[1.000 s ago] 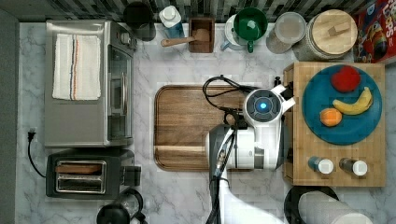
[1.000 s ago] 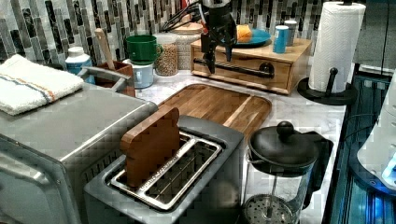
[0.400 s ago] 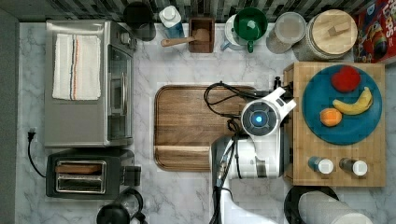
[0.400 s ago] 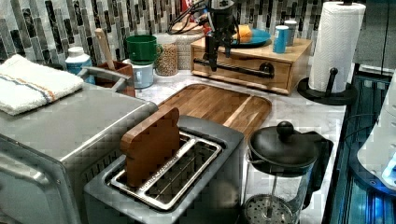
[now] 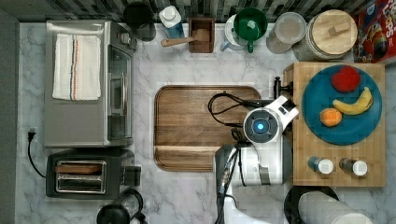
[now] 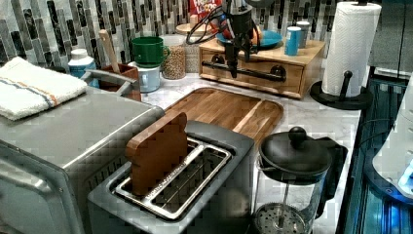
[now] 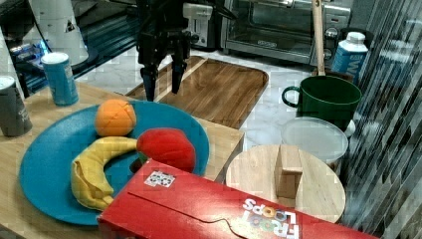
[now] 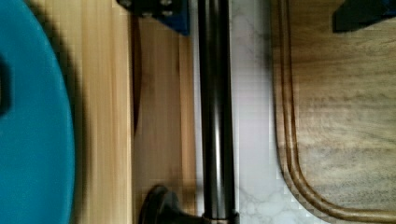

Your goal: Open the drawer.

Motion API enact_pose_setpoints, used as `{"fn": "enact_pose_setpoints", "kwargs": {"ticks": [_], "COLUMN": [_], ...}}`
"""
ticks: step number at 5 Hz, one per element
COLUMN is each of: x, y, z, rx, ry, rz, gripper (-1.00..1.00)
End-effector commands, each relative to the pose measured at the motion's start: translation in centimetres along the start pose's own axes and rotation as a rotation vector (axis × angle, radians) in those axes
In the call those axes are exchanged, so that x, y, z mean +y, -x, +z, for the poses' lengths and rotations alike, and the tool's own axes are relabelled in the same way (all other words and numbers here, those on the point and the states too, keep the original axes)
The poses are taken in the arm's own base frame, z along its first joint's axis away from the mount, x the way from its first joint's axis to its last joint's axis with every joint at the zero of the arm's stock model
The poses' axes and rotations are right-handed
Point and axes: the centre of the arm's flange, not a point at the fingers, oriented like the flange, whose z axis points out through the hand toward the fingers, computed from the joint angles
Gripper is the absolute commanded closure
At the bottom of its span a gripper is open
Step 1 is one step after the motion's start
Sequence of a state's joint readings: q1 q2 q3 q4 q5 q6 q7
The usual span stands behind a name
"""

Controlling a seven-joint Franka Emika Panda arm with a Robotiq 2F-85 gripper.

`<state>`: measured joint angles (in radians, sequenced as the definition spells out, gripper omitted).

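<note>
reaching for the handle

we see the gripper (image 6: 233, 68) top centre of the left view, fingers apart either side of the handle (image 8: 215, 112), not clamped. drawer (image 6: 253, 78) shut, just behind. next: close on the bar, pull toward the tray (image 5: 196, 126).

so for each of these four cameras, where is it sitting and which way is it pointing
Top view: overhead, looking straight down on the counter; the arm reaches the drawer's handle.
Left view: low by the toaster, facing the drawer; gripper at the handle.
Right view: behind the blue plate, facing the toaster oven; open gripper hangs past the stand's edge.
Wrist view: looking down on the handle between the fingers.
All views share the wooden tray.
</note>
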<state>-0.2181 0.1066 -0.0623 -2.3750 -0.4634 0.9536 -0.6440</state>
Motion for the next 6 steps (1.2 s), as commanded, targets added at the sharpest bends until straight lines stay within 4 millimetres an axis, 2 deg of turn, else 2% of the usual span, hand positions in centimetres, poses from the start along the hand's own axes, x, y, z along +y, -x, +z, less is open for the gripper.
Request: {"fn": "enact_pose_setpoints", "kwargs": {"ticks": [1,3,4,6], "x": [1.2,1.4,0.7,-3.7], "y": [-3.1,-3.6,-3.6,-3.9], "z": [5.1,7.9,7.0,5.1], "rx": [0.074,0.056,0.018,0.001], "ry": [-0.037,-0.065,-0.069,-0.106], "rz": [0.027,0.016,0.024,0.083], "gripper": [-1.0,-1.0,-1.0,-1.0]}}
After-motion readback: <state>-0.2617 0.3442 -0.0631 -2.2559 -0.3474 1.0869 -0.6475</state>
